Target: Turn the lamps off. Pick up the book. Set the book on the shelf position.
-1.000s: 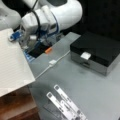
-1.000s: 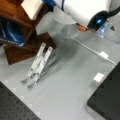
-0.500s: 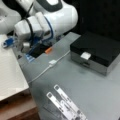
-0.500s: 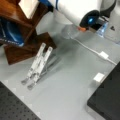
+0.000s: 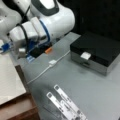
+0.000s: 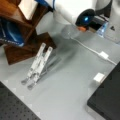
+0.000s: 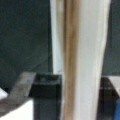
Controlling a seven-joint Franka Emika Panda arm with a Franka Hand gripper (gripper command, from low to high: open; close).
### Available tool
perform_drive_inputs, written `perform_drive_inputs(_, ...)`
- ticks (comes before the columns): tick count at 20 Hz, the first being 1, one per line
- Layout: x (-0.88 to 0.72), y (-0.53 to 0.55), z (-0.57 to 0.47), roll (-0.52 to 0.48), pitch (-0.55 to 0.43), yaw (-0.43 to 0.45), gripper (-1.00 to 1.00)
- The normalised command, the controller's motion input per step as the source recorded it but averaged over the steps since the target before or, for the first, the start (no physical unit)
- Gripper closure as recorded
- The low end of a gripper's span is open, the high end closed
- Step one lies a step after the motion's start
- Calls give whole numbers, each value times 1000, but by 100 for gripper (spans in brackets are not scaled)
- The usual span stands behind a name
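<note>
The book (image 7: 82,50) runs edge-on as a white and brown strip between my gripper's (image 7: 77,85) dark fingers (image 7: 47,83), which are shut on it. In both front views the book (image 5: 10,75) (image 6: 27,7) lies flat at the dark reddish-brown wooden shelf position (image 5: 22,110) (image 6: 10,11). Whether it rests on the wood I cannot tell. In a front view the gripper (image 5: 21,51) sits at the book's right edge, at the end of the horizontal white arm. The lamps are out of view.
A black box with a silver base (image 5: 97,50) (image 6: 107,100) stands on the grey table. A perforated metal stand (image 5: 65,105) (image 6: 37,65) lies beside the wooden unit. A white cable with a switch (image 5: 52,62) (image 6: 103,55) crosses the table. A blue book (image 6: 10,35) sits under the wooden top.
The arm has swung lower and closer to the wooden top, carrying the book with it. The things on the table have not moved.
</note>
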Motion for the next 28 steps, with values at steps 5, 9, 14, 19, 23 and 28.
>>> perform_drive_inputs(5, -167, -59, -120, 64, -143, 76, -100)
perform_drive_inputs(9, -179, 20, -116, 71, -141, 62, -100)
perform_drive_inputs(14, -152, 280, -71, 114, -172, -14, -100)
perform_drive_inputs(19, -105, 517, -18, 172, -236, -157, -100)
perform_drive_inputs(23, 39, 542, 36, 168, -215, -244, -100)
perform_drive_inputs(28, 182, 481, 34, 224, -185, -309, -100)
